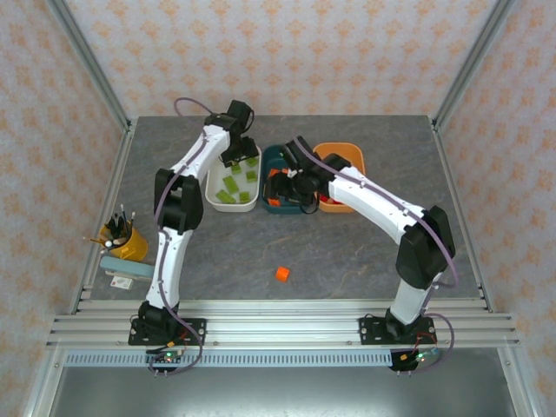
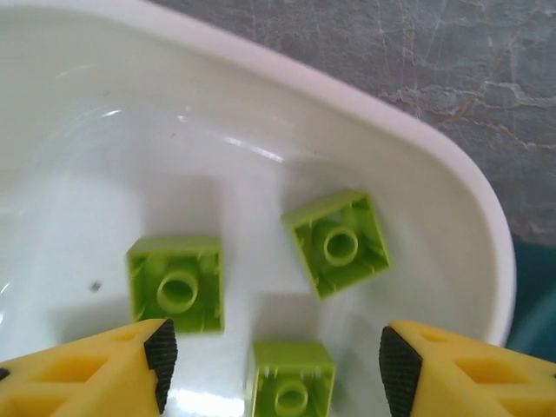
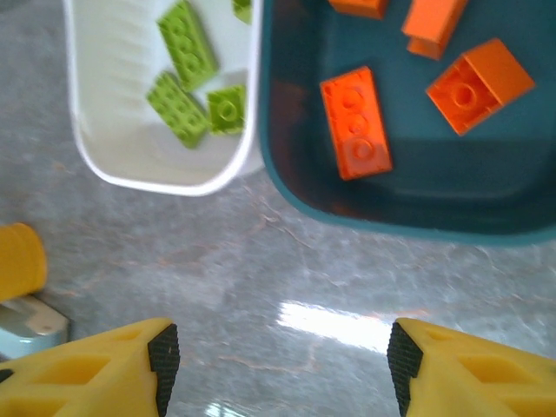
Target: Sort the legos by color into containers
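The left claw (image 2: 271, 356) hangs with its two yellow, black-padded fingers (image 2: 95, 378) well apart and nothing gripped between them, above the far end of the white tub (image 2: 452, 165). Beneath it three square lime green bricks (image 2: 176, 284) lie on the tub's floor with their hollow undersides up, near one another but not touching; one sits just below the gap of the claw. In the overhead view more lime green bricks are scattered through the same tub, toward its near end. The right claw (image 3: 280, 360) is likewise spread wide and empty, hovering over the bare grey desk (image 3: 261, 261) just in front of the near ends of the white tub and the dark teal tub (image 3: 391, 221), which stand side by side, touching or very nearly so. In the dark teal tub lie orange bricks (image 3: 356, 122): an oblong one and a square one showing their hollow undersides, and two more cut off at the picture's top edge. To the right of the teal tub stands the orange tub (image 1: 347, 155), partly hidden by the right arm; I can see red bricks in it. One loose orange brick (image 1: 281, 274) rests alone on the desk, well apart from the tubs and nearer the arms' bases. A yellow cup (image 1: 122, 243) holding pens stands near the desk's left edge.
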Robot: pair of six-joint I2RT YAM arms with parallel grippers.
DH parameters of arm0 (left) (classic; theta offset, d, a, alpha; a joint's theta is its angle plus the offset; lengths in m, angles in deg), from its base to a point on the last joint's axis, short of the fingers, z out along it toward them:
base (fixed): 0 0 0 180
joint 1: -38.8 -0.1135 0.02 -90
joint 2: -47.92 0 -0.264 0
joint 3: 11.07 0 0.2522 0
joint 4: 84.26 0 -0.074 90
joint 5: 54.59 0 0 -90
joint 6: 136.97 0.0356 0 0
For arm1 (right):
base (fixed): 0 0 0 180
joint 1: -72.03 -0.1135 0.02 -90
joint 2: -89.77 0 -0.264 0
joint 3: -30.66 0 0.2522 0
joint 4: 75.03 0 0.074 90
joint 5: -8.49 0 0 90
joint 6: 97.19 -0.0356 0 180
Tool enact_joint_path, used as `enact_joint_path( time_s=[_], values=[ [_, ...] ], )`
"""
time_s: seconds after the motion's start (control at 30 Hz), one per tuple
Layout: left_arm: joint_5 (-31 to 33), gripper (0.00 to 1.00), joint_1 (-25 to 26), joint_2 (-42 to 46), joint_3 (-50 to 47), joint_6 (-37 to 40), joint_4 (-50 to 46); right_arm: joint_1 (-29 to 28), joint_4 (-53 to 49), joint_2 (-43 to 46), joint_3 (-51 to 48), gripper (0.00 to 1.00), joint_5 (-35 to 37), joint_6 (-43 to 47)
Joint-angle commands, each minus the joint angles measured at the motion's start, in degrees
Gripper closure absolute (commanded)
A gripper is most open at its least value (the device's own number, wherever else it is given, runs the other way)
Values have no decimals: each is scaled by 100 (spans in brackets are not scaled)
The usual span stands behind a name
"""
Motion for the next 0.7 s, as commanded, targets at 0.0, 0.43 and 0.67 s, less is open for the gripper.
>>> enact_joint_path(
  time_s=[0.0, 0.43, 0.67],
  values=[
    [52, 31, 84, 1326, -812, -360, -30, -413, -1019, 12, -82, 33, 838, 234],
    [-586, 23, 960, 5916, -6681, -957, 829, -1377, -757, -186, -1356, 22, 151, -1840],
    [-974, 22, 1318, 7496, -7870, -931, 625, -1725, -454, -513, -1532, 25, 93, -3139]
  ],
)
